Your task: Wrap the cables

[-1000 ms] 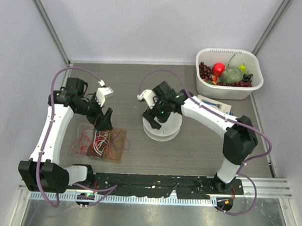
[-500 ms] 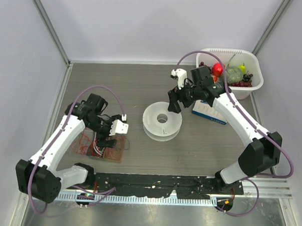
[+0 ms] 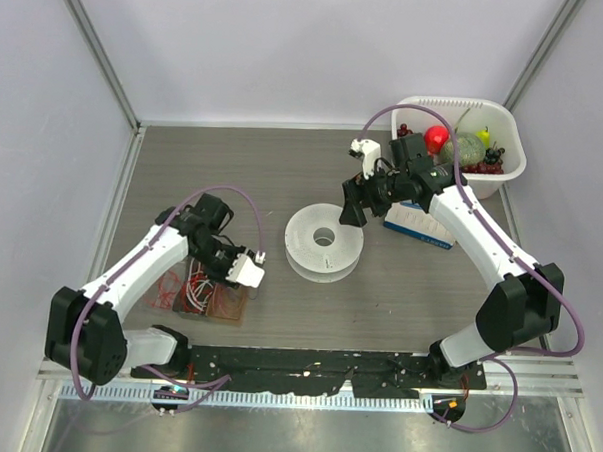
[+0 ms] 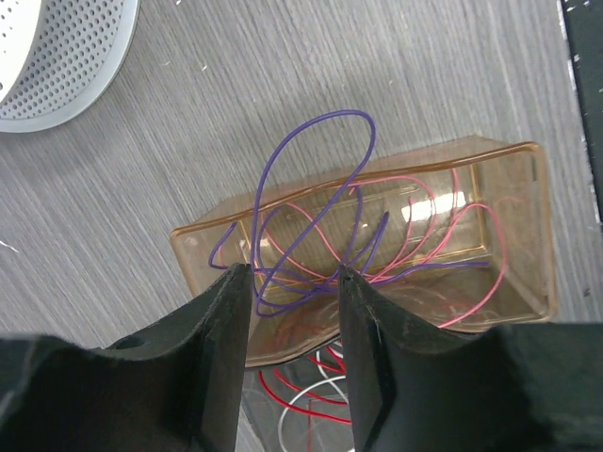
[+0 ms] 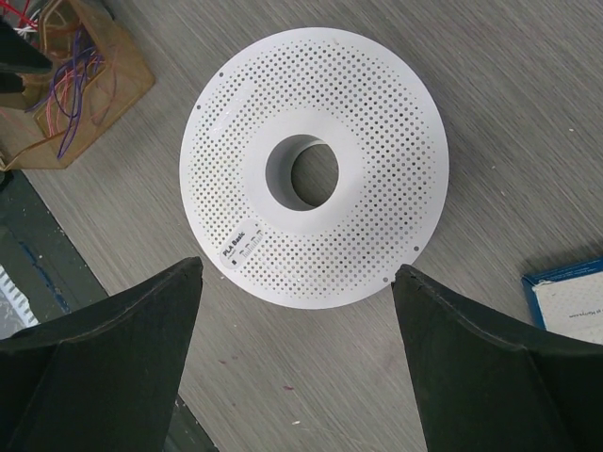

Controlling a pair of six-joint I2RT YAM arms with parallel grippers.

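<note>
Two arms work over one grey wood-grain desk (image 3: 234,173), and each pincer hangs over its own half of the job.

A white basin (image 3: 515,160) of toy fruit sits far behind the right pincer (image 5: 297,273), well out of the way and, by my reading, no part of the job.

Directly below that right pincer lies the round white perforated spool (image 5: 377,188), flat on its flange with the hub hole facing up. The pincer is spread wide and holds nothing. Its two fingers frame the near rim of the disc, which looks like readiness to steady or turn the spool once wire arrives. I can make out no wire on the spool.

Under the left pincer (image 4: 292,278) is a clear amber tray (image 4: 528,235), which keeps the loose cables (image 4: 443,217) corralled: thin pink-red and purple strands in a tangle.

A small blue-and-white packet (image 3: 417,223) lies to the outer side of the right pincer, apart from the spool.

Thinnest of all, a purple cable (image 4: 344,113) loops up out of the tray and over its far wall. Its lower strands cross the gap between the left pincer's fingers. Those fingers stand slightly parted and are not clamped. Whether they touch the strand I cannot tell.
</note>
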